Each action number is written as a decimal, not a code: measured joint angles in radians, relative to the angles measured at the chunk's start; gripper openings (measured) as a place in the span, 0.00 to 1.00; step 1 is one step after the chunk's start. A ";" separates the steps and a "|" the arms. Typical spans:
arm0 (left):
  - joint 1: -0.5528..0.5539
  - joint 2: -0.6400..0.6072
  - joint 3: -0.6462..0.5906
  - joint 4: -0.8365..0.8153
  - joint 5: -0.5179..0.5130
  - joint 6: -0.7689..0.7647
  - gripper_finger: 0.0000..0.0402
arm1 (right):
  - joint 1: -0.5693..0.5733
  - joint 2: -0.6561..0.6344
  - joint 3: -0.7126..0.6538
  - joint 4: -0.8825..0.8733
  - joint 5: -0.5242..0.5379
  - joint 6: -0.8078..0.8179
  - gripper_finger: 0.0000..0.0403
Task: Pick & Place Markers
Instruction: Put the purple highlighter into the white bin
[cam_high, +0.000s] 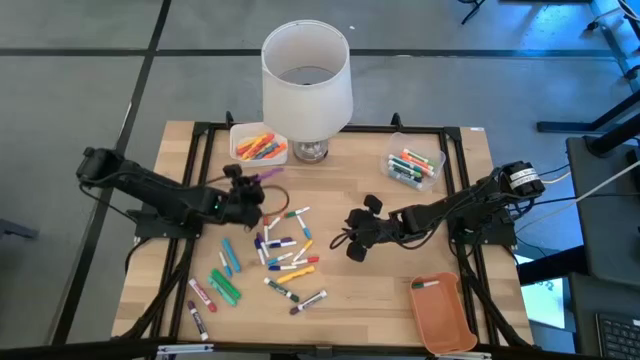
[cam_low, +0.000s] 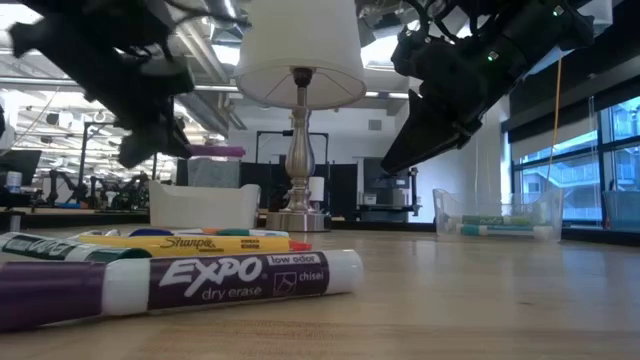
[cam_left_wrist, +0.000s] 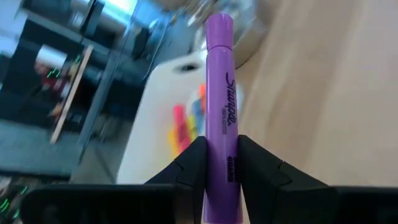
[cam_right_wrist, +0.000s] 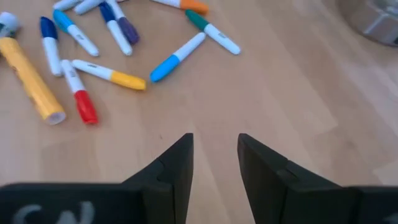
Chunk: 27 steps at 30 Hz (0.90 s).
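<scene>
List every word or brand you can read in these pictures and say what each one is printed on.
"EXPO", "dry erase", "low odor", "chisel": on the purple-and-white marker lying nearest in the low view.
"Sharpie": on the yellow highlighter behind it.
"Sharpie": on the purple highlighter held in the left gripper.
Smaller print under it is too blurred to read, as are labels on all other markers.

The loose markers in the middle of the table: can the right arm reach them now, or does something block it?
Probably yes. The right gripper is open and empty, above bare wood just beside the loose markers. Nothing lies between. The left gripper, shut on a purple highlighter, is on the pile's other side.
</scene>
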 joint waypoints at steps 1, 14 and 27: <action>0.034 0.000 0.000 0.000 0.000 0.012 0.18 | 0.000 0.000 0.000 -0.004 0.004 0.000 0.31; 0.401 0.000 0.000 0.106 0.084 0.158 0.23 | 0.000 0.000 0.000 -0.008 0.027 -0.018 0.31; 0.504 0.000 0.000 0.190 0.220 0.075 0.43 | -0.001 0.000 0.000 0.015 0.019 -0.022 0.31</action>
